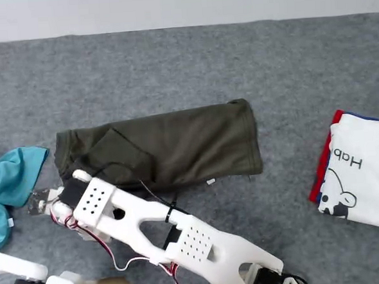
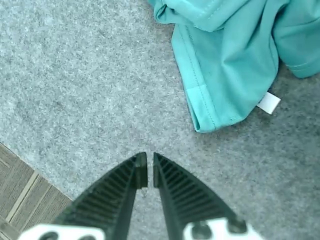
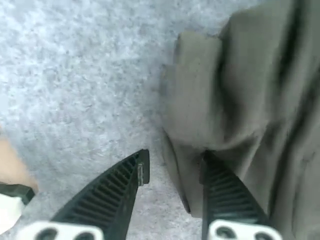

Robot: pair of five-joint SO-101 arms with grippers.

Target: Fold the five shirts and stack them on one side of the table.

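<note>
High view: olive shirt mid-table, right gripper open at its corner

The olive shirt (image 1: 170, 146) lies partly folded across the middle of the grey table cover (image 1: 172, 66), with one sleeve turned in over its body. The right arm (image 1: 182, 236) stretches from the near edge across to that shirt's near left corner. In the right wrist view the right gripper (image 3: 175, 162) stands open. One finger is over bare cover and the other is against the cloth. The shirt's folded edge lies between them, not pinched.

The teal shirt (image 1: 12, 182) lies crumpled at the table's left edge, just beside the olive one's end. Whether the two touch I cannot tell. In the left wrist view the left gripper (image 2: 150, 167) hangs above bare cover near the teal hem. Its jaws are all but closed, with a thin slit between the tips and nothing in them. A white tag (image 2: 269, 102) sticks out from the teal cloth.

At the right side, well apart from the olive shirt, sits a folded stack (image 1: 321, 172). A white printed shirt (image 1: 371, 169) lies on top, and the lower layers are red and blue.
</note>
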